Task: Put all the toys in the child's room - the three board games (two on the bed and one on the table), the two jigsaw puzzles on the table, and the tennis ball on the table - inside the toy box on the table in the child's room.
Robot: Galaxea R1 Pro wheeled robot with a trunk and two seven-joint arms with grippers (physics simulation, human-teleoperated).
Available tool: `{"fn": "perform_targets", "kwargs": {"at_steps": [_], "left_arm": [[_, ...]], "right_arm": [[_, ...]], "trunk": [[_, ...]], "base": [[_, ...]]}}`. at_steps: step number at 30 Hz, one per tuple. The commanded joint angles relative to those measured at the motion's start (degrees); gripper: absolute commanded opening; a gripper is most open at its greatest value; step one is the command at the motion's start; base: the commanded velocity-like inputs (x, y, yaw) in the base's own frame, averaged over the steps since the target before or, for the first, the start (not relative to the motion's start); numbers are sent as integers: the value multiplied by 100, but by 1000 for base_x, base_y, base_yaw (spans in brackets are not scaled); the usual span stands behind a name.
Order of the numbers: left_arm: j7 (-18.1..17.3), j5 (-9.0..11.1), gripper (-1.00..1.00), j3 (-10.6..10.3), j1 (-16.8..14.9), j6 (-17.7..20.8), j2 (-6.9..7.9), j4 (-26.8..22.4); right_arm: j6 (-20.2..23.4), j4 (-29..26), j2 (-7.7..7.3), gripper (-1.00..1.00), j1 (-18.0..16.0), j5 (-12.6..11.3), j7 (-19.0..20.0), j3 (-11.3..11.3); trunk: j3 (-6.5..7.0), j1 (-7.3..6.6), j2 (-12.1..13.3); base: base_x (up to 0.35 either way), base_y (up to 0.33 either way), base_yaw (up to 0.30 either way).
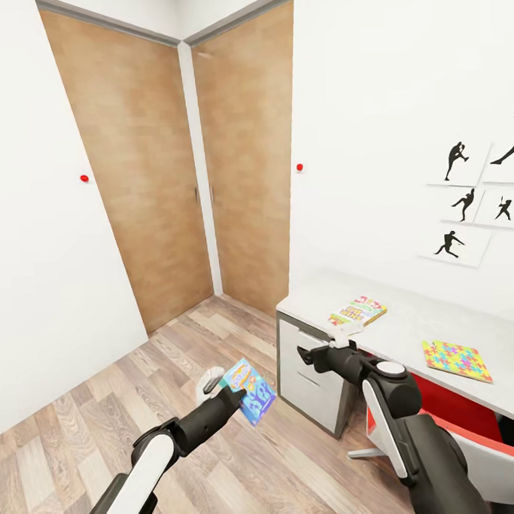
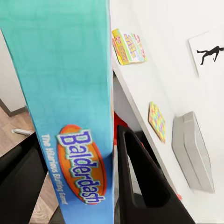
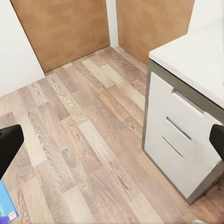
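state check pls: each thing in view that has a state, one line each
Balderdash board game: held off the floor in the left gripper, tilted.
Right gripper: open, empty.
Board game on table: lying flat.
Jigsaw puzzle: lying flat on table.
Toy box: on table.
Wardrobe doors: closed.
Desk drawers: closed.

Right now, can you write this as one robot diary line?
left gripper: shut on Balderdash board game | right gripper: open, nothing held | table: ahead
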Motion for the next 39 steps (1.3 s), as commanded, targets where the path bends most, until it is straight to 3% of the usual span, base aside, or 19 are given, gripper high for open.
{"fn": "perform_targets", "kwargs": {"at_steps": [1,11,34,36,38,39], "left_arm": [[54,54,-100,-11,14,4,-3,-17],[62,40,-100,-22,69,1,-30,-54],[41,28,-100,-28,75,3,-31,-82],[10,23,-100,-32,77,10,-27,-182],[-22,2,-100,-111,96,26,-24,-476],[-25,-2,-100,-154,99,28,-24,-525]], "right_arm": [[30,-39,6,100,4,38,0,0],[40,-103,10,100,41,39,-46,6],[62,-119,-7,100,11,34,-42,-113],[61,-121,-11,100,-8,33,-41,-197],[60,-124,-14,100,-65,32,-29,-594],[60,-124,-16,100,-87,31,-24,-686]], "trunk": [[-14,4,-13],[-14,4,-13],[-14,4,-13],[-14,4,-13],[-14,4,-13],[-14,4,-13]], "base": [[0,0,0],[48,0,0],[326,0,0],[342,0,0],[330,0,-52],[278,0,-129]]}}
